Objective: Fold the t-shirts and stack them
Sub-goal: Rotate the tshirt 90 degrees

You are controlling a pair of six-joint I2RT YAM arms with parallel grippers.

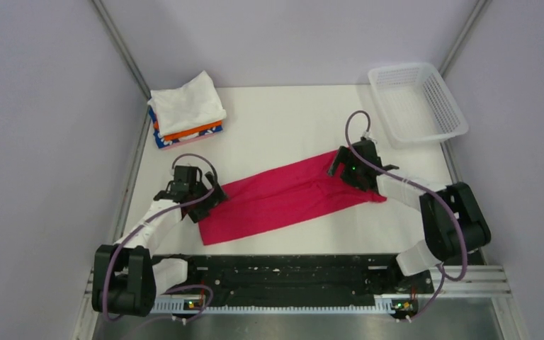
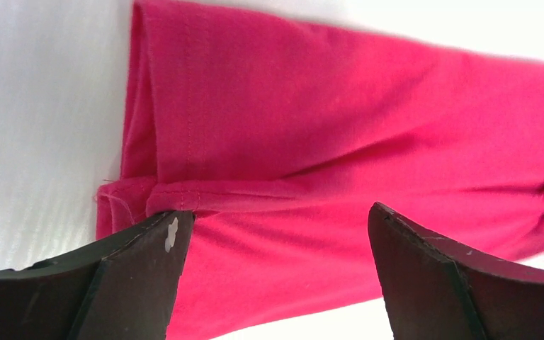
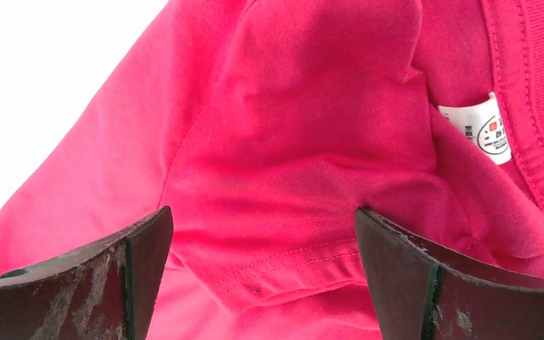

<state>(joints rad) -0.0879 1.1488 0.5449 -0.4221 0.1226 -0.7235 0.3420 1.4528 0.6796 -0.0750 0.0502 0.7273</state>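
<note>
A crimson-pink t-shirt [image 1: 283, 198] lies folded into a long slanted band across the middle of the table. My left gripper [image 1: 209, 197] stands open over its left end, fingers spread above the hem [image 2: 205, 195]. My right gripper [image 1: 340, 164] is open over the right end, where a sleeve hem [image 3: 290, 265] lies between the fingers and the white neck tag [image 3: 487, 127] shows by the collar. Nothing is gripped. A stack of folded t-shirts [image 1: 185, 110], white on top of orange and blue-patterned ones, sits at the back left.
A white plastic mesh basket [image 1: 416, 103] stands at the back right corner, partly over the table's edge. Grey walls close in on both sides. The black arm rail [image 1: 290, 273] runs along the near edge.
</note>
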